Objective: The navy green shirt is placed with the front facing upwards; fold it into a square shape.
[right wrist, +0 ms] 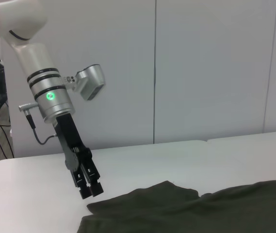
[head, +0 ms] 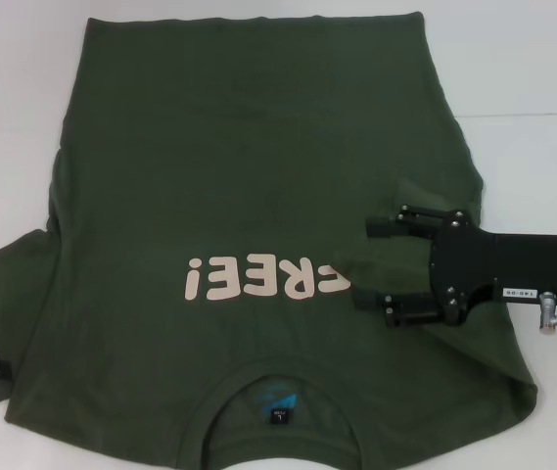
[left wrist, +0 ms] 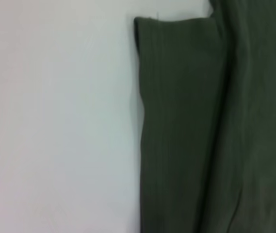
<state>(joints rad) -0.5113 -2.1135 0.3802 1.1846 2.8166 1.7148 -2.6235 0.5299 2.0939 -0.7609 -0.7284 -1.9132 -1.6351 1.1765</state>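
1. Shirt (head: 249,196) lies front-up on the white table (head: 533,59), collar nearest the robot, hem at the far side. "FREE!" print (head: 263,279) reads upside down from the head cam; first letter is partly covered by folded cloth.
2. Done so far, judging by the lie of the cloth: right sleeve/side is turned in over the body. The right edge looks folded and a flap sits by the print under the R gripper.
3. Not done: left sleeve (head: 4,304) is spread flat on the table, not folded. Hem isn't brought up to the collar. Outline is nowhere near a square yet; I'd say approx. a third through at best.
4. R gripper (head: 374,264) is over the shirt's right chest area, just beside the print. Fingers are spread wide w/ nothing between them; it looks like the fold is released, though I can't tell if the tips touch the cloth.
5. L gripper (right wrist: 90,188) is at the left sleeve's edge, low over the table, seen in the R wrist cam. Fingers look wide open, holding nothing; tips are just beside the cloth, not gripping it.
6. L wrist cam shows the sleeve and part of the shirt's body on the table.
7. Left to do, likely: fold the left side in, then fold bottom to top.
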